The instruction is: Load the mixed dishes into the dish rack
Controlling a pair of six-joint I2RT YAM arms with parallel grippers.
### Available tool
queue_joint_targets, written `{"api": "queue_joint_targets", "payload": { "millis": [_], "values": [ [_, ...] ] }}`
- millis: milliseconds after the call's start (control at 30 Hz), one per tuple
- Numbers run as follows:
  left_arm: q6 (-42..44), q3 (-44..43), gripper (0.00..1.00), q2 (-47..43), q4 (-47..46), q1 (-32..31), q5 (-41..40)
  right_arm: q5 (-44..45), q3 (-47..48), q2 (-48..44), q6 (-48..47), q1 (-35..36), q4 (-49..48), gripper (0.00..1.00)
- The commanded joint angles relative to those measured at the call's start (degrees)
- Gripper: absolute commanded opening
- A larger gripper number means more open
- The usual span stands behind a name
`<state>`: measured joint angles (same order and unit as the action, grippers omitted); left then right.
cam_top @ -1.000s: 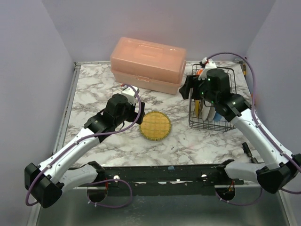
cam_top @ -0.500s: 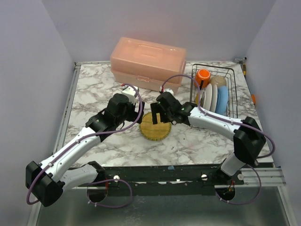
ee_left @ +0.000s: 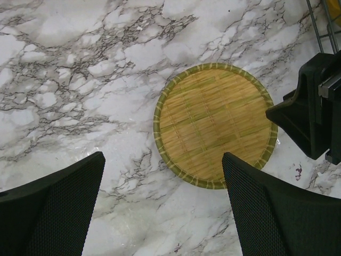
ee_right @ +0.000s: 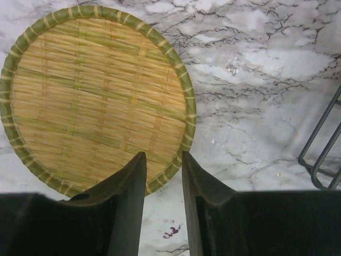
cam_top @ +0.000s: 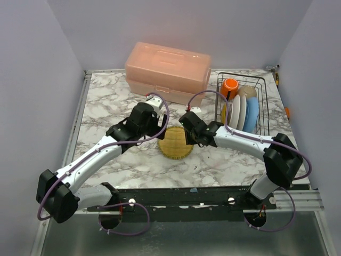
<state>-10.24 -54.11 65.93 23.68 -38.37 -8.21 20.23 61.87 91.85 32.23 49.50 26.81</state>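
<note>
Right tool (ee_right: 162,160) low at the rim of the yellow woven plate (ee_right: 96,96), fingers parted by only a narrow gap, rim showing in that gap, clamped on nothing that can be made out. Left tool (ee_left: 162,160) spread wide, holding nothing, raised just beside the same plate. Plate flat on the marble surface (cam_top: 106,101), near the dish rack (cam_top: 261,85) but outside it. Inside the rack, on edge: white plates (cam_top: 241,111) and blue plate (cam_top: 251,114), orange mug (cam_top: 230,85) at the far corner. Behind, pink box (cam_top: 168,72).
</note>
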Motion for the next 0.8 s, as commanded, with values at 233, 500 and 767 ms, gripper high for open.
{"api": "queue_joint_targets", "payload": {
  "millis": [233, 500, 767],
  "values": [
    [-5.0, -6.7, 0.91, 12.4, 8.1, 3.2, 12.9, 4.8, 0.1, 2.6, 1.0, 0.0, 1.3, 0.34],
    [-6.1, -8.7, 0.91, 16.9, 10.2, 5.0, 15.2, -1.2, -2.0, 1.4, -4.8, 0.1, -1.7, 0.37],
    [-5.3, -5.7, 0.90, 6.1, 7.1, 5.6, -0.9, 5.1, -5.9, -5.1, -16.3, 11.6, -6.2, 0.95]
  ]
}}
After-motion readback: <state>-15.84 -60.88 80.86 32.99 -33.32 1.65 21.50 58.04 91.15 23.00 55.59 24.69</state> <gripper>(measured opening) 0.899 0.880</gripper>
